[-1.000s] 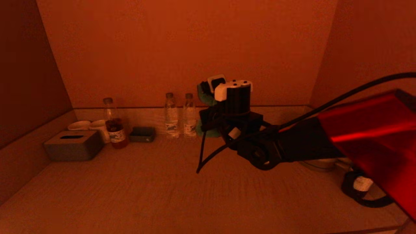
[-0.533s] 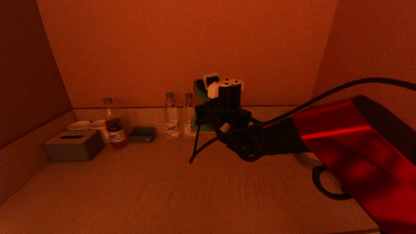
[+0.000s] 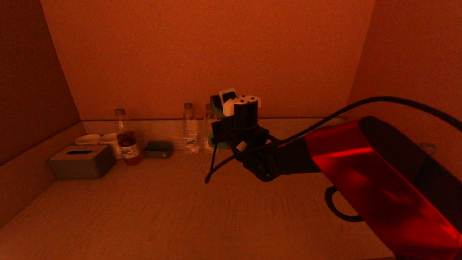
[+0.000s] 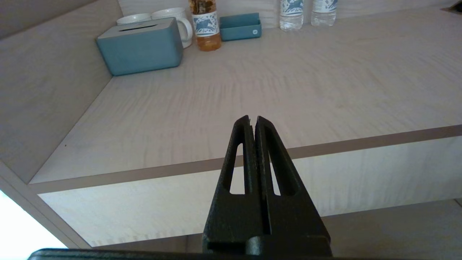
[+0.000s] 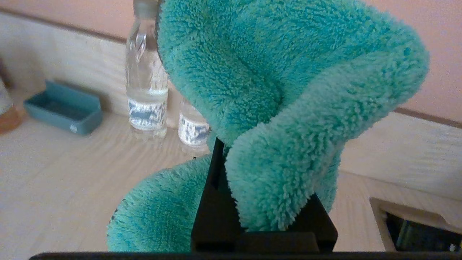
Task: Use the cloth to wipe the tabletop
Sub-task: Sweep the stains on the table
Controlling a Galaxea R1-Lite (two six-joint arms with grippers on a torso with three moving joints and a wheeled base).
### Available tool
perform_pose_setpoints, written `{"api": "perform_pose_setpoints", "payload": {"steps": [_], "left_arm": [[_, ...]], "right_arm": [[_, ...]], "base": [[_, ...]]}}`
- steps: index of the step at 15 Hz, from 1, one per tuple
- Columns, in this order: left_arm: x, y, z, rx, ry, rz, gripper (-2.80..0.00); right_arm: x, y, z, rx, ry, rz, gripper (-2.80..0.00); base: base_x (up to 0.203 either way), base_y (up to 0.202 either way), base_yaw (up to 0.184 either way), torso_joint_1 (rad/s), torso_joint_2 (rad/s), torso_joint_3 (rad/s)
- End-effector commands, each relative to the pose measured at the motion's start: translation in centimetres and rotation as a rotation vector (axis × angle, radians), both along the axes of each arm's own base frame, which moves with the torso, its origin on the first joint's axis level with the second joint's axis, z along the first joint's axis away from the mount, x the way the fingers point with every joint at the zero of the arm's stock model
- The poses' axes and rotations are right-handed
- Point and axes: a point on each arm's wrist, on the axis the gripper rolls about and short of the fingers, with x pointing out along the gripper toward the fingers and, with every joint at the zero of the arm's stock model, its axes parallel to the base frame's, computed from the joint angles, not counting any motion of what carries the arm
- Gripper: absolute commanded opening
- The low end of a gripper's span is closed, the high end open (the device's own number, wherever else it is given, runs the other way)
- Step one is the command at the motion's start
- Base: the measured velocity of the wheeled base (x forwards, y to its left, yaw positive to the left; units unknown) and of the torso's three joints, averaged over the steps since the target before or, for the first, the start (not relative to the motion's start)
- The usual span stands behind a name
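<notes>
The green fuzzy cloth [image 5: 281,90] is bunched between the black fingers of my right gripper [image 5: 225,151], which is shut on it and holds it in the air. In the head view the right arm reaches in from the right. Its wrist hides the fingers, and bits of the cloth [image 3: 221,146] show just in front of the two water bottles near the back rim. The pale wood-grain tabletop [image 3: 144,209] lies below. My left gripper [image 4: 251,121] is shut and empty, low in front of the tabletop's [image 4: 288,79] front edge.
Along the back left stand a grey tissue box [image 3: 81,161], two white mugs [image 3: 88,139], an amber drink bottle [image 3: 126,139], a small tray [image 3: 158,148] and two water bottles [image 3: 189,128]. A black cable loop [image 3: 339,209] lies at the right.
My right arm has swung left with the cloth, nearer the two water bottles. The grip has not changed.
</notes>
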Motion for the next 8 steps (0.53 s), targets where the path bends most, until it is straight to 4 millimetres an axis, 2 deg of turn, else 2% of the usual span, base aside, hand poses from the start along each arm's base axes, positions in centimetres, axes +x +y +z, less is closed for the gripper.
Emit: {"api": "perform_pose_setpoints", "payload": {"steps": [1,2,4,8], "left_arm": [[0.0,0.0,0.0,0.000,0.000,0.000,-2.80],[0.0,0.0,0.0,0.000,0.000,0.000,-2.80],[0.0,0.0,0.0,0.000,0.000,0.000,-2.80],[0.0,0.0,0.0,0.000,0.000,0.000,-2.80]], "right_arm": [[2.0,1.5,-4.0,-0.028,0.037,-0.001,-2.80],[2.4,1.8,-4.3,-0.025,0.033,0.000,-2.80],[3.1,2.6,-6.9,-0.052,0.061,0.004,-2.80],[3.8,3.7,-8.9,-0.066,0.070,0.014,-2.80]], "base": [[0.000,0.000,0.000,0.000,0.00,0.000],[0.000,0.000,0.000,0.000,0.00,0.000],[0.000,0.000,0.000,0.000,0.00,0.000],[0.000,0.000,0.000,0.000,0.00,0.000]]}}
